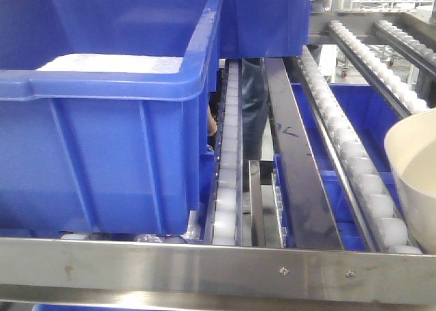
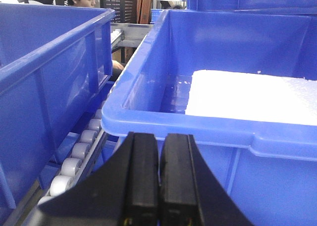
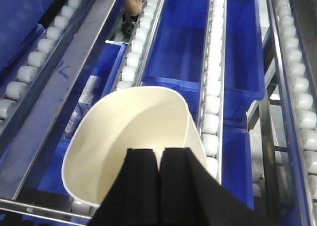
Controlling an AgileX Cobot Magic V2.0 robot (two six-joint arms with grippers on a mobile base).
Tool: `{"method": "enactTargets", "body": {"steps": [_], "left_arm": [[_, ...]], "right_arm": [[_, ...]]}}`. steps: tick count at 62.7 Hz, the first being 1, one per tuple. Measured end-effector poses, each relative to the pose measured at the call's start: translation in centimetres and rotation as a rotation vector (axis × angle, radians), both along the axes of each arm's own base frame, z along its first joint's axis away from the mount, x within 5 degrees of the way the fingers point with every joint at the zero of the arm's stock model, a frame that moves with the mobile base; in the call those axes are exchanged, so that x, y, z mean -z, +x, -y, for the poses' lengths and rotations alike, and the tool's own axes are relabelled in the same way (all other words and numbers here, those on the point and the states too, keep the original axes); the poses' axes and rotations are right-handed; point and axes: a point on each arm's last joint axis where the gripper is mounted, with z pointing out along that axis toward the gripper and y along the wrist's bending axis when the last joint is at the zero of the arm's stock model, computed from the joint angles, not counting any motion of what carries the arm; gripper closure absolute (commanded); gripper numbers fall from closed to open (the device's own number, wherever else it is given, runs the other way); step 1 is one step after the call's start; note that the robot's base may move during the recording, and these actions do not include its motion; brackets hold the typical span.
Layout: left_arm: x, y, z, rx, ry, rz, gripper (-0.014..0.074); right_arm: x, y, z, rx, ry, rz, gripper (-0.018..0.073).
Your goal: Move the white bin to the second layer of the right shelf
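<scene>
Over the roller lane, my right gripper has jaws pinching the near rim of the glossy cream-white plastic bin, mouth tilted up-lane; left gripper jaws pressed together, idle.

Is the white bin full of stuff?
No, the white bin looks empty in the right wrist view; only its smooth bare inside shows.

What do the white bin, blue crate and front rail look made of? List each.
White bin: likely plastic, glossy cream with soft reflections.
Blue crate: moulded plastic, ribbed walls, slight sheen.
Front rail: steel by its look, brushed grey with bolt heads.
</scene>
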Motion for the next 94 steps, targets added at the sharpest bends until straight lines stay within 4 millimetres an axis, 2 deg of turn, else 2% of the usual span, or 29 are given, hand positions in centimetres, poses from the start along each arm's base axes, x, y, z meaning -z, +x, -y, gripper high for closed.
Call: {"method": "enactTargets", "body": {"steps": [24, 39, 57, 94], "left_arm": [[0.0, 0.0, 0.0, 0.000, 0.000, 0.000, 0.0512], [0.0, 0.0, 0.0, 0.000, 0.000, 0.000, 0.0512], [0.0, 0.0, 0.0, 0.000, 0.000, 0.000, 0.0512], [0.0, 0.0, 0.0, 0.000, 0.000, 0.000, 0.0512]], "right_arm": [[0.1, 0.1, 0.2, -0.009, -0.094, 0.044, 0.0508], [4.3, -0.6, 0.1, 0.006, 0.021, 0.093, 0.0508], [9.0, -2.1, 0.3, 0.024, 0.035, 0.162, 0.0508], [8.6, -2.2, 0.3, 0.027, 0.041, 0.235, 0.0508]]}}
